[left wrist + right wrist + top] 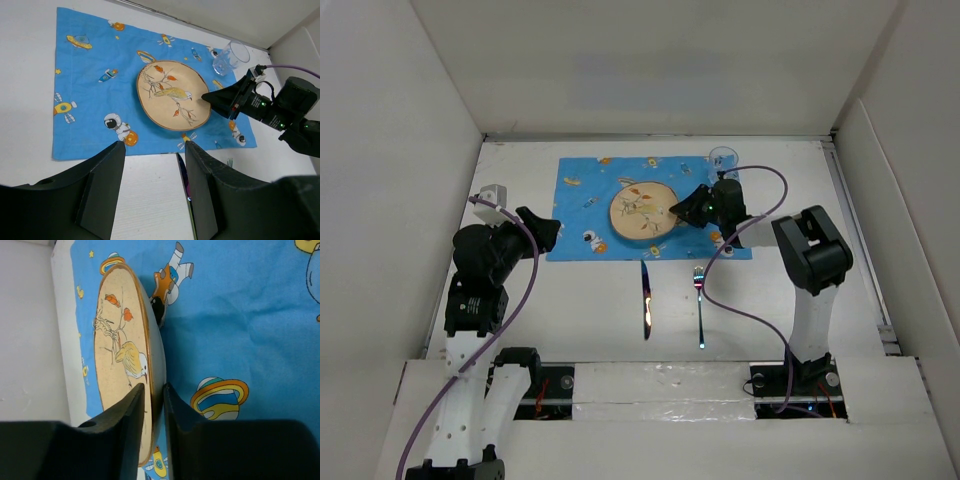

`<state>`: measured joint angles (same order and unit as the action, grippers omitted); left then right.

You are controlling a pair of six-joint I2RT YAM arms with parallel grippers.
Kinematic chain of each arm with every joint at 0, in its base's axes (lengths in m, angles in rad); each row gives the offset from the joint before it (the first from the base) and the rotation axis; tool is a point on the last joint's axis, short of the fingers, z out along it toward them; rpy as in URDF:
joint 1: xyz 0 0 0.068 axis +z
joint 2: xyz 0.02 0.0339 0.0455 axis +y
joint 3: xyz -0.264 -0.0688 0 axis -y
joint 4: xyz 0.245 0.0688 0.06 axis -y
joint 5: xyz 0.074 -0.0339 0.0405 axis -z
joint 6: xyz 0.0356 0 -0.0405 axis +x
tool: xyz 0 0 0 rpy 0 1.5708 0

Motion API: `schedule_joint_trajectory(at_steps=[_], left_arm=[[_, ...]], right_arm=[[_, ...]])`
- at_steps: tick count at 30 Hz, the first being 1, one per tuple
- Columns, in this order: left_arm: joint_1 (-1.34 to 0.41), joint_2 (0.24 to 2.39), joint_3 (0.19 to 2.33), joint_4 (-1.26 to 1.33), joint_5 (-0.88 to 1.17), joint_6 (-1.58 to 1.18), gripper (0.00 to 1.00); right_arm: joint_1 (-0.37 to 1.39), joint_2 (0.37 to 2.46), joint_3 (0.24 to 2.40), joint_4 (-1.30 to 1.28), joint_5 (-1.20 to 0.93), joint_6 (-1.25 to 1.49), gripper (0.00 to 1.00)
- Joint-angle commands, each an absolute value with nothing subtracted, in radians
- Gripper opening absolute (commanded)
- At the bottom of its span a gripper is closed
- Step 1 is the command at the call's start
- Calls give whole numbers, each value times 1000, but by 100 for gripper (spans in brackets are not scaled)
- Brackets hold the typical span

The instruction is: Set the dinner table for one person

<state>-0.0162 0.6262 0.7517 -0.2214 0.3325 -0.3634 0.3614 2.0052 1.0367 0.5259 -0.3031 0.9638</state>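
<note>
A tan plate with a bird drawing (pixel 642 212) lies on the blue cartoon placemat (pixel 590 190) at the back of the white dinner table (pixel 570 300). My right gripper (pixel 676 212) is shut on the plate's right rim; in the right wrist view one finger sits above and one below the rim (pixel 152 388). My left gripper (pixel 552 228) is open and empty, over bare table just off the placemat's near-left edge (pixel 152 145). A knife (pixel 646 300) and a fork (pixel 700 300) lie side by side in front of the placemat.
A clear glass (pixel 723 160) stands at the placemat's back right corner, just behind my right gripper. Upright white panels (pixel 410 150) close in the table on the left, back and right. The right arm's purple cable (pixel 760 200) loops over the table's right side.
</note>
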Motion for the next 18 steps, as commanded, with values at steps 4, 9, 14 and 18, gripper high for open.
schedule_joint_trajectory(at_steps=[4,9,14,18], left_arm=[[-20,615,741,-170,353,-356,48],[-20,611,739,-172,347,-356,48],[-20,606,742,-172,350,-354,29],[-20,604,742,-172,353,-351,0]], right_arm=[[380,1947,1026,629,-269,947,44],[380,1858,1026,482,-184,843,54],[380,1726,1003,364,-100,759,56],[371,1603,931,310,-109,713,17]])
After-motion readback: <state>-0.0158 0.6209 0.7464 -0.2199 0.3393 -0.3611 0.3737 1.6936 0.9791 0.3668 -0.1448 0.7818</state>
